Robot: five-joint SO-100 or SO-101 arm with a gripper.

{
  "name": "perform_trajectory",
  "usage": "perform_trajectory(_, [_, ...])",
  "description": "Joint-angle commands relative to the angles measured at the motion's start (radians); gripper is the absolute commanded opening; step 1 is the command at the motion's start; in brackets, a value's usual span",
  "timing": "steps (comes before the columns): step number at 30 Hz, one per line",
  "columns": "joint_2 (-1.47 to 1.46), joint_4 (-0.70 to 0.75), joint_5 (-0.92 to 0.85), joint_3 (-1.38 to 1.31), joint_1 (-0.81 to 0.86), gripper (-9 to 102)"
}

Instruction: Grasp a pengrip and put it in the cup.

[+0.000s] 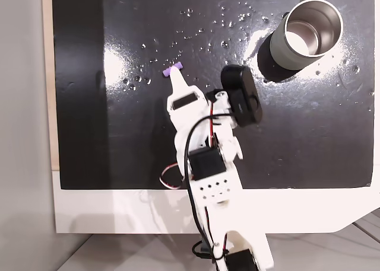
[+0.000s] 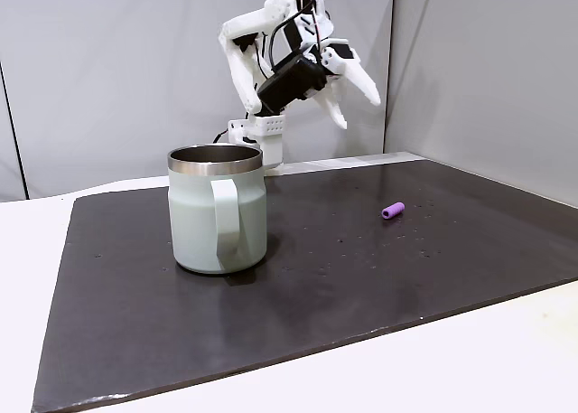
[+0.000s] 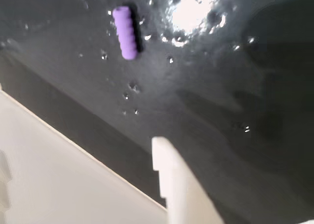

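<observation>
While the white arm hangs raised above the black mat (image 2: 379, 277), its gripper (image 2: 358, 107) stands released, the two fingers spread and holding nothing, well clear of the surface in a fixed view from table level. Seen from above in a fixed view, the gripper (image 1: 178, 81) points toward twelve o'clock, its tip just short of the pengrip (image 1: 173, 70), a small purple ribbed cylinder lying flat on the mat. From table level the pengrip (image 2: 393, 211) rests alone toward three o'clock of the cup (image 2: 217, 210), well apart from it. From above, the cup (image 1: 306, 34) stands upright at about two o'clock of the gripper, near the mat's far corner, its shiny inside bare and its handle turned toward twelve o'clock. Through the wrist view the pengrip (image 3: 125, 33) sits near eleven o'clock, with one white finger (image 3: 174, 180) rising from the bottom edge.
</observation>
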Motion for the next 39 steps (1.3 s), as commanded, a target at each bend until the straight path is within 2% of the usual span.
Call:
perform_trajectory(1, [-0.183,0.069,0.02,-0.25,-0.009,31])
perform_trajectory(12, [-0.701,0.279,0.143,-0.71,-0.011,30])
perform_trajectory(24, [-1.074,0.425,0.229,-1.062,-0.041,30])
perform_trajectory(39, [-1.318,0.439,0.268,-1.192,-0.083,28])
